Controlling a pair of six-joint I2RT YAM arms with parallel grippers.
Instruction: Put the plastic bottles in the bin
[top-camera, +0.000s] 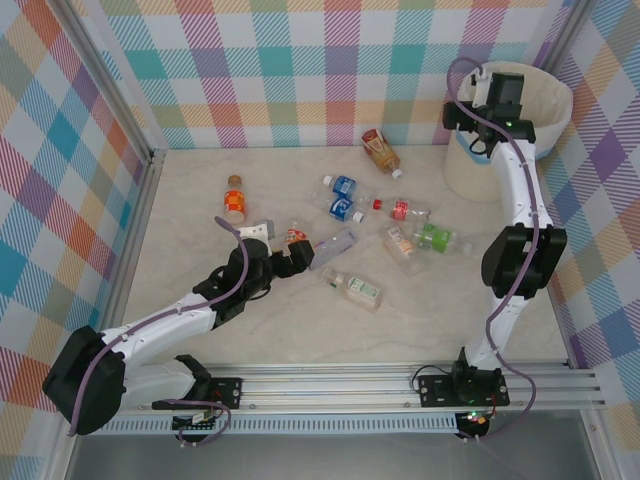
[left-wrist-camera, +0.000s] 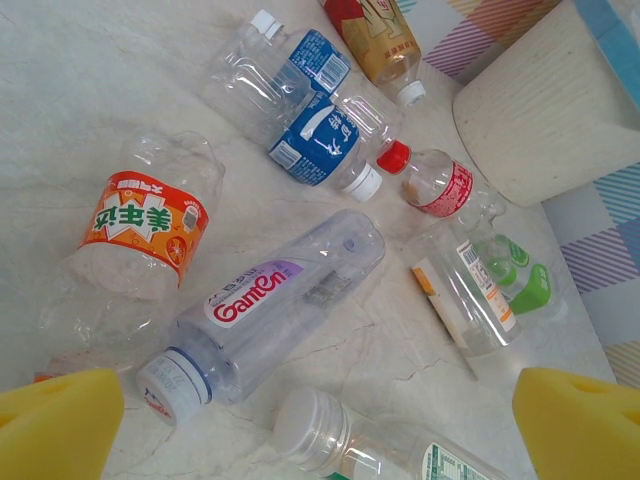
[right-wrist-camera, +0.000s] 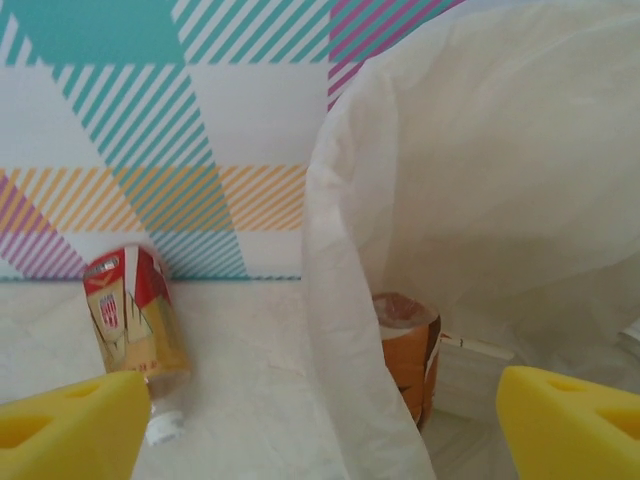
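Note:
Several plastic bottles lie across the table's middle. My left gripper (top-camera: 292, 255) hangs open above them, its yellow pads (left-wrist-camera: 60, 425) wide apart and holding nothing. Below it lie a clear Ganten bottle (left-wrist-camera: 270, 310), a crushed orange-labelled bottle (left-wrist-camera: 140, 225) and a white-capped bottle (left-wrist-camera: 330, 430). My right gripper (top-camera: 500, 92) is open over the near-left rim of the bin (top-camera: 545, 105), with nothing between its pads (right-wrist-camera: 70, 425). An orange-labelled bottle (right-wrist-camera: 405, 350) stands inside the bin's white liner (right-wrist-camera: 480, 180). A red-and-gold bottle (right-wrist-camera: 135, 310) lies on the table just outside it.
Other bottles: two blue-labelled (top-camera: 343, 186) (top-camera: 345, 208), a red-labelled (top-camera: 400, 210), a green one (top-camera: 432, 238), an orange-labelled one (top-camera: 233, 200), a green-labelled one (top-camera: 357, 288). Plaid walls close in the left, back and right. A metal rail (top-camera: 340, 385) runs along the front.

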